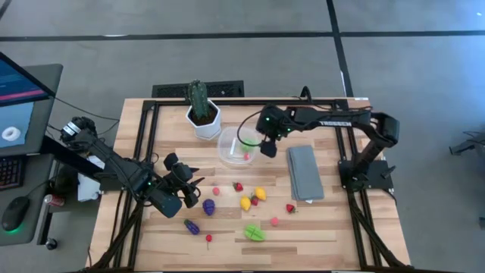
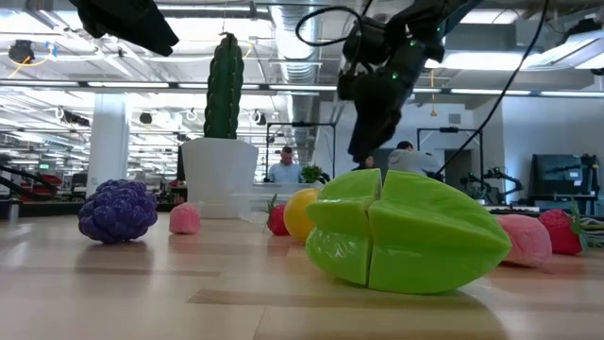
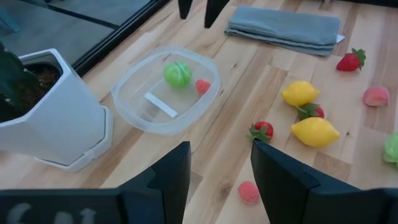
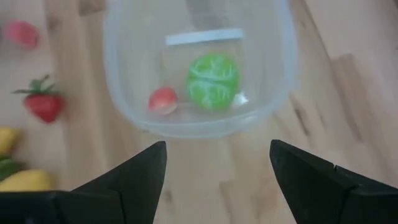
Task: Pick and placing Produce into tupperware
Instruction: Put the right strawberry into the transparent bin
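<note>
The tupperware [image 1: 235,145] is a round clear container near the white pot; inside lie a green toy vegetable [image 4: 213,81] and a small red piece [image 4: 163,99]. The other produce lies scattered on the near half of the table: strawberries [image 1: 238,186], two lemons [image 1: 260,193], a green starfruit [image 1: 255,232], purple grapes [image 1: 208,206], an eggplant [image 1: 192,226] and pink pieces. My right gripper [image 1: 267,149] hangs open and empty above the tupperware's right rim [image 4: 217,168]. My left gripper [image 1: 193,184] is open and empty, raised left of the produce, pointing toward the tupperware [image 3: 221,174].
A white hexagonal pot [image 1: 203,121] with a tall cactus [image 1: 198,97] stands just left of the tupperware. A folded grey cloth [image 1: 305,172] lies to its right. Bare wood shows between the tupperware and the produce [image 3: 211,146]. People sit in the room beyond [image 2: 283,165].
</note>
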`<state>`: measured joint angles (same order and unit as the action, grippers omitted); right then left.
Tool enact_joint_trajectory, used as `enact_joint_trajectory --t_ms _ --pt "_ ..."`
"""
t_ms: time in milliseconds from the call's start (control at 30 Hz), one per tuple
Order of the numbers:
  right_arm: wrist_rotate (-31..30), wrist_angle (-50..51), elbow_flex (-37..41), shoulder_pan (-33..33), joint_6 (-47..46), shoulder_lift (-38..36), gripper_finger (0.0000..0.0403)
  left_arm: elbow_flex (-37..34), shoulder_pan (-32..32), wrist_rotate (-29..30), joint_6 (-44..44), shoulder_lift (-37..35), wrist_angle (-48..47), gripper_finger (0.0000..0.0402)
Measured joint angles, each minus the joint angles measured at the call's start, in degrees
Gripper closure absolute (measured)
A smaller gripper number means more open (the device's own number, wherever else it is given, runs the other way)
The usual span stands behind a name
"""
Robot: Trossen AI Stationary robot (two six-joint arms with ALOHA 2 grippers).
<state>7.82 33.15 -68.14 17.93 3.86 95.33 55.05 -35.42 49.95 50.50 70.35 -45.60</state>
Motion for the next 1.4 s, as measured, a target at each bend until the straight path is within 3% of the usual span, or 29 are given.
enact_joint_trajectory --t_ms 400,567,767,1033,1233,1400 --pt "1.38 7.34 0.2 -4.43 -0.42 -3.47 0.0092 0.0 0.0 0.35 -1.5 0.0 -0.59 0.0242" --pt "2.19 8.07 6.09 -5.09 -4.71 -7.49 0.0092 0.0 0.0 1.86 -2.49 0.0 -0.59 0.0242" --pt "4.34 5.88 17.66 -5.77 -13.1 -16.99 0.0092 0.0 0.04 4.53 -2.95 0.02 -0.8 0.0242" --pt "3.83 -3.11 31.04 -12.03 -26.05 -36.74 0.0092 0.0 0.97 7.39 -3.05 0.01 -1.34 0.0242" --pt "-3.33 -6.83 36.66 -21.85 -35.56 -50.59 0.0092 0.0 2.99 7.5 -4.31 0.02 -1.29 0.0242" --pt "-12.6 -6.39 38.71 -32.37 -45.08 -56.51 0.0092 0.0 4.6 7.47 -4.37 0.02 -1.25 0.0242"
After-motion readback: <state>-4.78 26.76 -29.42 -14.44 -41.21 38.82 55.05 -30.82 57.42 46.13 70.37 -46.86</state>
